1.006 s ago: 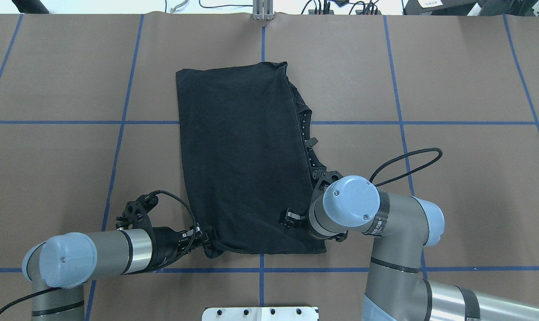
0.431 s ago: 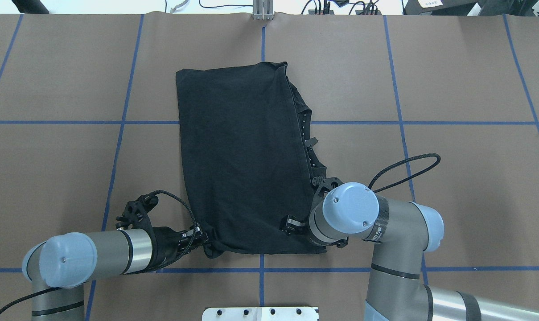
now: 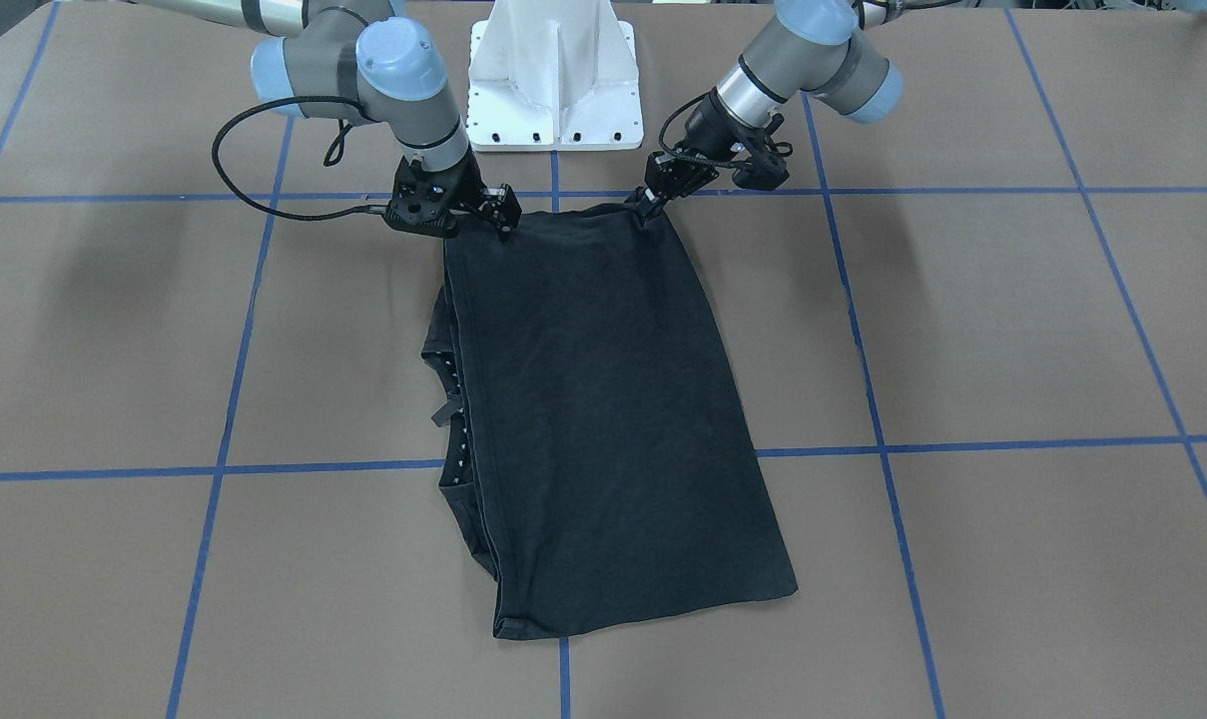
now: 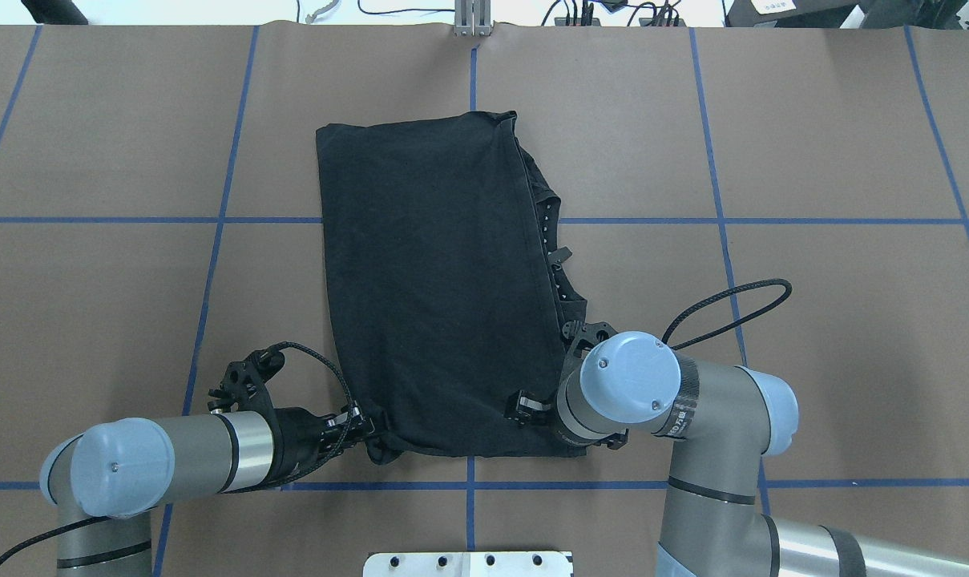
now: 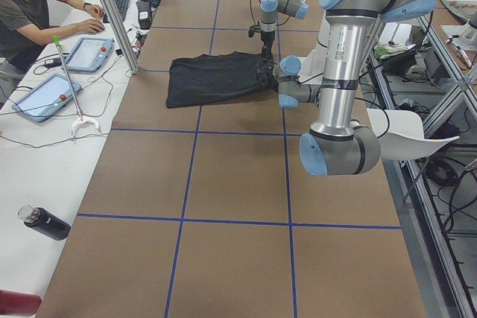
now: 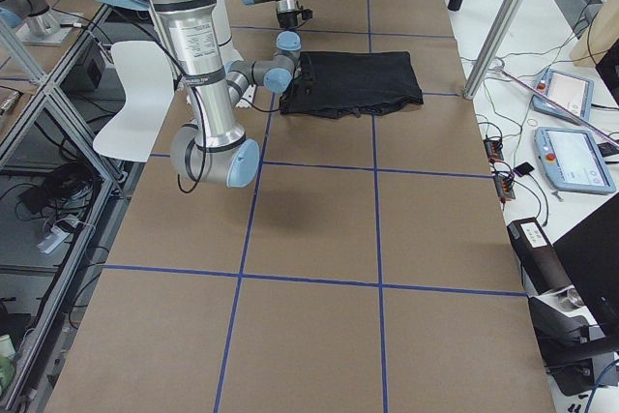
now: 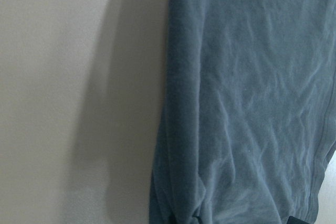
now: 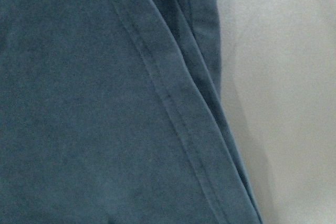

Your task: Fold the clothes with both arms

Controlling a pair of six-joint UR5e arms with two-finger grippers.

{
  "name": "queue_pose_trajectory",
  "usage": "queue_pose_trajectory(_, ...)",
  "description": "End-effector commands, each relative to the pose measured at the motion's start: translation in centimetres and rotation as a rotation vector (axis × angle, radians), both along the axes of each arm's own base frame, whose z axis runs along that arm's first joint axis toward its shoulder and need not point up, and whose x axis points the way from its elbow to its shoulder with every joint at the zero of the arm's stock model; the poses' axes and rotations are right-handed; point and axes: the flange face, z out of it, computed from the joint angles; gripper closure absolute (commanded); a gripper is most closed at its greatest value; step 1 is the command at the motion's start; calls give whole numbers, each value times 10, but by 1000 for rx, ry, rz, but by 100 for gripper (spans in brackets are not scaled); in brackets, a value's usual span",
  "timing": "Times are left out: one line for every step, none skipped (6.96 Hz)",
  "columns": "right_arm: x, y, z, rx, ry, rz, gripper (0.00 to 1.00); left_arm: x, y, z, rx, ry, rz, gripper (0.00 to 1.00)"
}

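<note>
The T-shirt (image 4: 436, 280) stretches lengthwise away from the robot-side edge of the surface (image 4: 91, 320), left hand (image 4: 369, 431) clenched on one near corner, right hand (image 4: 527, 406) at the other, wide open

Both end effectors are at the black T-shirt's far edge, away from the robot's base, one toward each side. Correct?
No. They are at the T-shirt's near edge, by the robot's base, one toward each side: left end effector, right end effector. The overhead exterior view shows it.
</note>
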Motion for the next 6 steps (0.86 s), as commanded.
queue_pose_trajectory(-2, 1, 0, -2, 2, -4, 9, 0, 0, 0, 0, 0, 0, 100)
queue_pose_trajectory(-2, 1, 0, -2, 2, -4, 20, 0, 0, 1, 0, -1, 0, 100)
queue_pose_trajectory(-2, 1, 0, -2, 2, -4, 41, 0, 0, 0, 0, 0, -1, 100)
queue_pose_trajectory(-1, 0, -2, -2, -3, -4, 60, -1, 0, 0, 0, 0, -1, 100)
queue_pose_trajectory(-2, 1, -1, -2, -2, -5, 73, -1, -1, 0, 0, 0, -3, 100)
queue_pose_trajectory(-2, 1, -2, -2, -3, -5, 84, -1, -1, 0, 0, 0, -3, 100)
